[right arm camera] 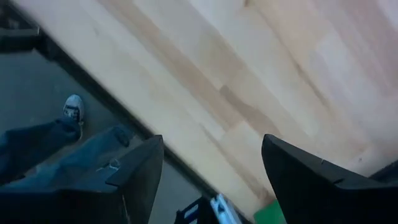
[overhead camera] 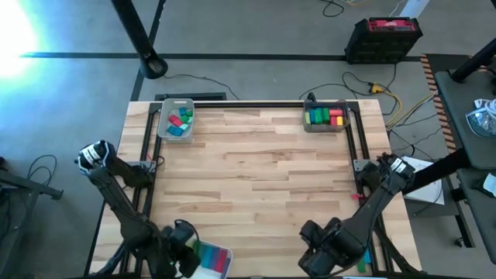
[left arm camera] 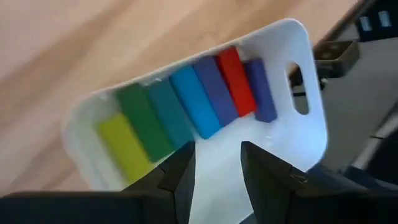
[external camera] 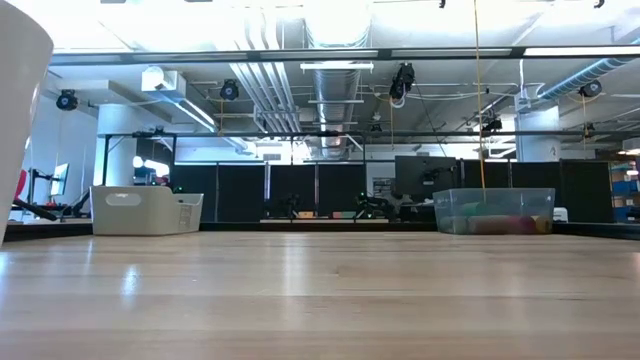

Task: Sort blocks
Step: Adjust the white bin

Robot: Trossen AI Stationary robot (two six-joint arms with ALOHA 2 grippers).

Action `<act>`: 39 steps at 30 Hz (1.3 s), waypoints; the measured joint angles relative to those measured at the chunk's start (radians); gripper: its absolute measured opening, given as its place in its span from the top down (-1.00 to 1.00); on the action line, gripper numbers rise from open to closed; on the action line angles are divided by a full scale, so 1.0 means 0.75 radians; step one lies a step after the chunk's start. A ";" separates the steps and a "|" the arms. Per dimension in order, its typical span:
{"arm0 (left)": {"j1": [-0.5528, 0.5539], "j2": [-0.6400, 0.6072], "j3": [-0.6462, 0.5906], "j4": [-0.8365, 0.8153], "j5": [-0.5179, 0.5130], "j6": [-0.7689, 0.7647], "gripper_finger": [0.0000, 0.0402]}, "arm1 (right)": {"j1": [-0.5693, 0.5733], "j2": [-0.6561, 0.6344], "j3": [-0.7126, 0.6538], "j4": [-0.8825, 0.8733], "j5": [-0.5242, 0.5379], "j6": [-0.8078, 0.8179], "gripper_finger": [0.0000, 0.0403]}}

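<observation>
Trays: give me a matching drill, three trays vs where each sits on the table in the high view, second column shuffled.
Column one:
1. grey tray with teal, green and red blocks
2. clear tray with green, yellow and red blocks
3. white tray with a row of bar blocks

Column two:
A. near edge, under the left gripper
B. far right corner
C. far left corner

Pairs: 1-C, 2-B, 3-A
</observation>
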 joint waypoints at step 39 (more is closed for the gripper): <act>0.005 0.123 0.086 -0.286 -0.108 -0.144 0.57 | 0.135 -0.003 -0.582 0.324 -0.770 0.060 -0.18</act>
